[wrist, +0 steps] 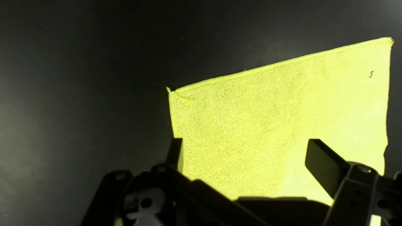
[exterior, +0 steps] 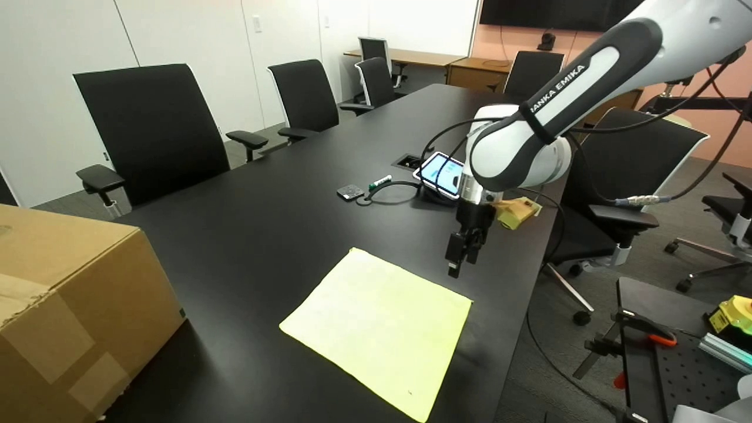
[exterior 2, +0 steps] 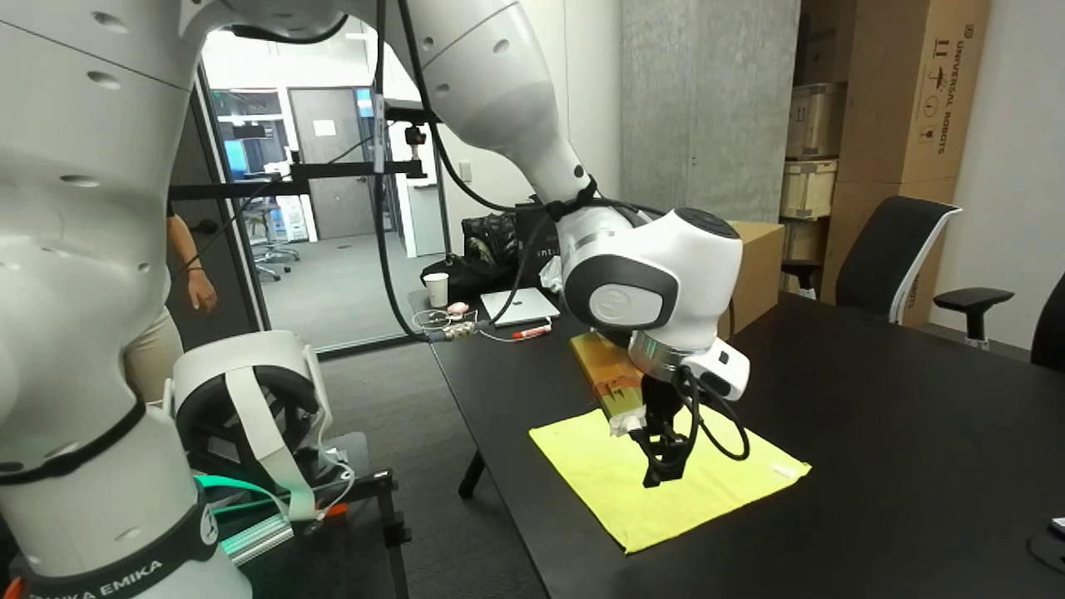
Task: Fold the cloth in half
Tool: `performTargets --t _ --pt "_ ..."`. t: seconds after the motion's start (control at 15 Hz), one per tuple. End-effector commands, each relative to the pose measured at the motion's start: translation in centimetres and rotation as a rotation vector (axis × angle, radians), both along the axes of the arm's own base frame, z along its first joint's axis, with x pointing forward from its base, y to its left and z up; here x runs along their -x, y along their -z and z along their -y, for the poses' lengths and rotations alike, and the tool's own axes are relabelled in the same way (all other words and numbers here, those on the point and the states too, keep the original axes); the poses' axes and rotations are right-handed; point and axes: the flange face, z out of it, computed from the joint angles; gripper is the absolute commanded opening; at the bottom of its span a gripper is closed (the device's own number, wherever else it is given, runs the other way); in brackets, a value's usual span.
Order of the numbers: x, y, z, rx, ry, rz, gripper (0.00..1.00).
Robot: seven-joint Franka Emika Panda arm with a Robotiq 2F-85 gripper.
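The cloth is a pale-yellow square sheet. It lies flat and spread out on the dark table in both exterior views (exterior: 376,329) (exterior 2: 591,474). In the wrist view the cloth (wrist: 251,110) shows a hemmed edge, a near-left corner with a small loose thread and a small dark mark at the right. My gripper (wrist: 245,153) is open, its two black fingers wide apart with only cloth seen below between them. In both exterior views the gripper (exterior: 463,265) (exterior 2: 663,478) points down and looks raised above the table, near one side of the cloth. It holds nothing.
A brown cardboard box (exterior: 88,305) stands on the table (exterior: 252,247). A tablet (exterior: 443,173), a green marker (exterior: 380,181) and a laptop (exterior 2: 520,308) lie farther off. A yellow-orange item (exterior 2: 603,362) shows beside the wrist; I cannot tell whether it is attached.
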Motion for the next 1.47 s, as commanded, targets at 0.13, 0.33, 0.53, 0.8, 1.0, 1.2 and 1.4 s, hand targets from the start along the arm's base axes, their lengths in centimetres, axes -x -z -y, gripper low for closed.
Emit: performTargets --t 0.13,0.33,0.53,0.8,1.0,1.2,1.4 --pt "-1.6 3.9 -0.2 -0.013 0.051 -0.019 1.0" --pt "-1.3 5.2 -0.4 -0.024 0.074 -0.048 1.0" --pt "-0.8 6.6 -0.4 -0.035 0.104 -0.075 1.0" --pt "-0.3 8.7 0.0 -0.034 0.111 -0.067 1.0" --pt "0.0 9.7 0.1 -0.055 0.096 -0.063 1.0" --pt "0.1 9.8 -0.4 -0.088 0.083 -0.053 1.0" --pt "-0.1 9.8 -1.0 -0.115 0.063 -0.048 1.0"
